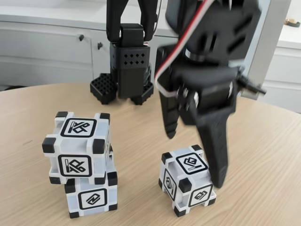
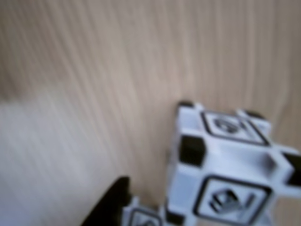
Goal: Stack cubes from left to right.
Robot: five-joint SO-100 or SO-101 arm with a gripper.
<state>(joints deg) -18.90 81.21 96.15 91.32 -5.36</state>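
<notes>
Your nearest target is the loose cube [image 1: 187, 179] at about five o'clock in the fixed view, resting on the wooden table [image 1: 263, 141]; judge it light, rigid and slick-faced, so pinch it across two opposite flat faces, square and centred, keeping off the raised black corners; it is white plastic with black corner blocks and a black-framed glyph on each face. Your gripper [image 1: 195, 157] hangs just above it with jaws spread and empty, the long finger [image 1: 216, 150] beside the cube's right face. At eight o'clock sit the other two cubes, the top cube [image 1: 77, 146] resting a little off-square on the bottom cube [image 1: 91, 197]. Farther back, at twelve o'clock, stands the arm's base [image 1: 127, 66].
</notes>
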